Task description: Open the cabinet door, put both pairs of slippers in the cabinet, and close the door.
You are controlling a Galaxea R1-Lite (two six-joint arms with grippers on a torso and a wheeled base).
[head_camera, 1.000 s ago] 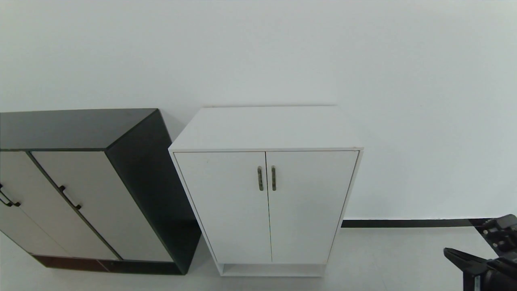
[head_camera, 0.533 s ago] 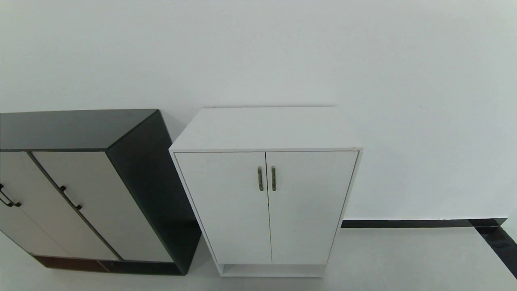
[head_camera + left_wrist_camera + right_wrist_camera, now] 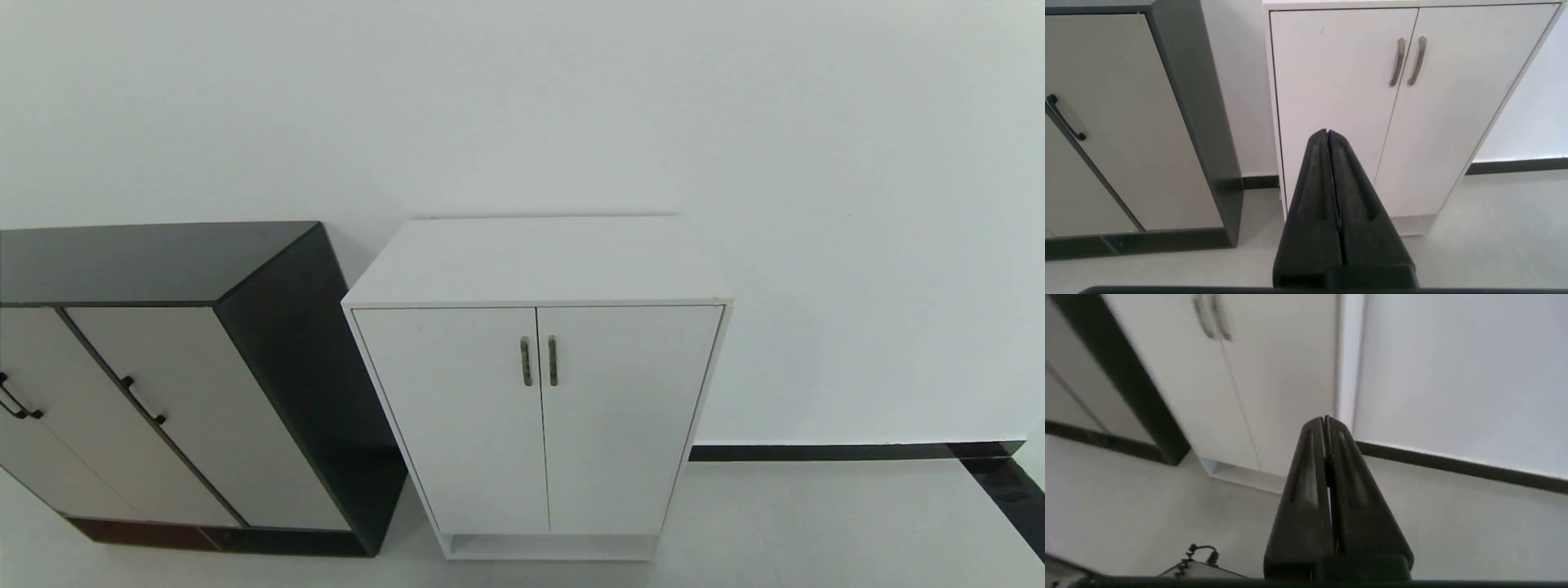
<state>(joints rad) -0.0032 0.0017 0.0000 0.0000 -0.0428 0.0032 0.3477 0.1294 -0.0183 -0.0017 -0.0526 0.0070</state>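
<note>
floor (image 3: 816, 523) right of white cabinet (image 3: 457, 408)

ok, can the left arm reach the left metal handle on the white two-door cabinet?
Likely yes: the left gripper, fingers shut, faces the left metal handle of the white two-door cabinet, nothing between them.

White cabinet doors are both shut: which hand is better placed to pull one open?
Probably left. The left hand, shut, faces the left door with the handles nearly in line. The right hand points at the cabinet by its right edge, away from the handles.
</note>
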